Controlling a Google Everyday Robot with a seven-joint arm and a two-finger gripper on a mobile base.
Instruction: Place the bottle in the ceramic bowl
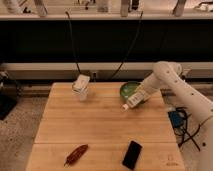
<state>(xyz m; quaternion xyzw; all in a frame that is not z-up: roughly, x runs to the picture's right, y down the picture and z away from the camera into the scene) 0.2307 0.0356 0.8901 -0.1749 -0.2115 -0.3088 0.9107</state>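
The bottle (132,100) is small, slim and whitish. It hangs tilted with its white cap down-left, just in front of the bowl's right front rim and above the table. My gripper (140,95) is shut on the bottle's upper end, and the white arm reaches in from the right. The ceramic bowl (128,88) is green, round and shallow. It sits near the table's far edge, just behind and left of the bottle, and looks empty.
A clear cup with a white top (81,86) stands at the far left-middle of the wooden table (100,125). A reddish-brown elongated object (76,154) and a black phone (132,154) lie near the front edge. Cables hang behind the table.
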